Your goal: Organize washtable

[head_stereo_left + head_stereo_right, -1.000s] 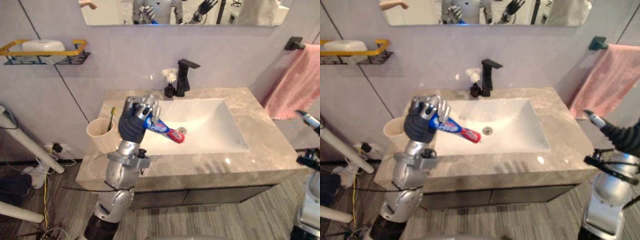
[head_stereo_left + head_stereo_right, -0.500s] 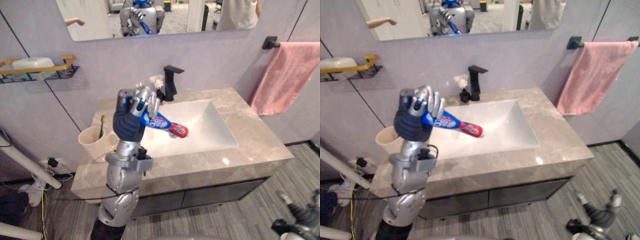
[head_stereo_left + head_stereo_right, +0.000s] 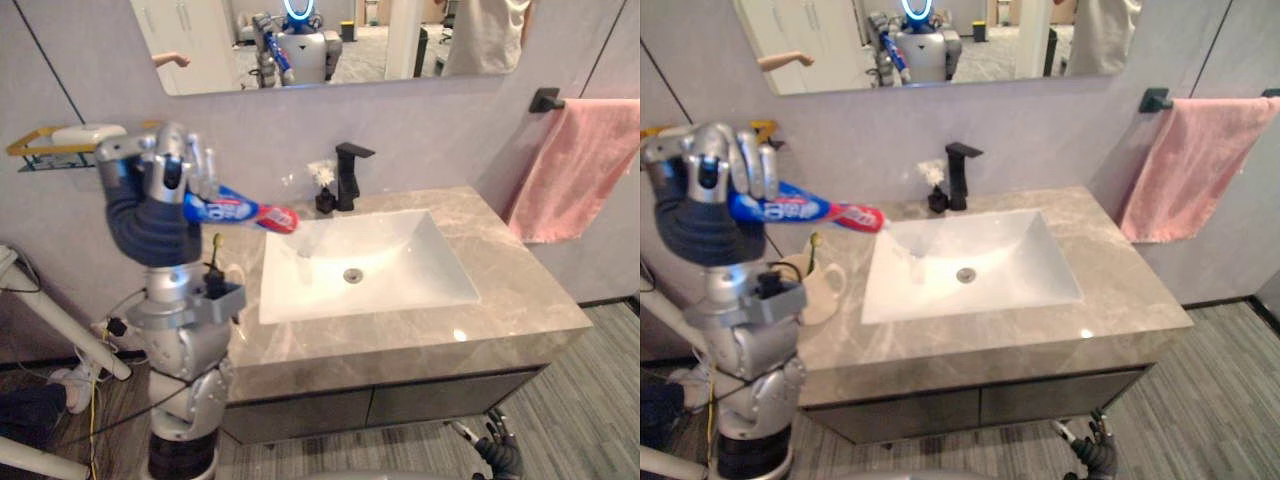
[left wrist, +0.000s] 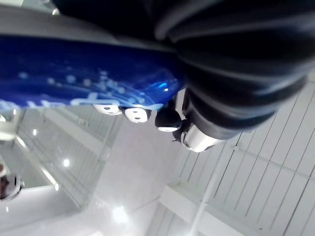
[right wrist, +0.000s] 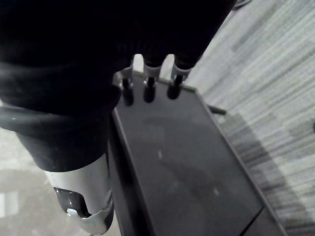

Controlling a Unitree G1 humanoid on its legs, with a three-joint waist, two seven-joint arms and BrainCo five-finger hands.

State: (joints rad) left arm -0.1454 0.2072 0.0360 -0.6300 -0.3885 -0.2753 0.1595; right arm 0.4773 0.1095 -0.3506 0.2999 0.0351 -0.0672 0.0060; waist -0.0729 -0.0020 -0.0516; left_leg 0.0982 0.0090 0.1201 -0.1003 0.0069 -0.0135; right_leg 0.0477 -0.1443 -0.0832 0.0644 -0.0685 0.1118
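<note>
While left hand (image 3: 150, 195) grips toothpaste (image 3: 240, 213) high over left end of counter (image 3: 520, 300), cup (image 3: 820, 290) with toothbrush (image 3: 812, 242) stands below. Step: carrying toothpaste to cup. Next: lower, tip upright, release inside. Right hand (image 3: 497, 455) low by cabinet (image 5: 187, 172), fingers loose.
</note>
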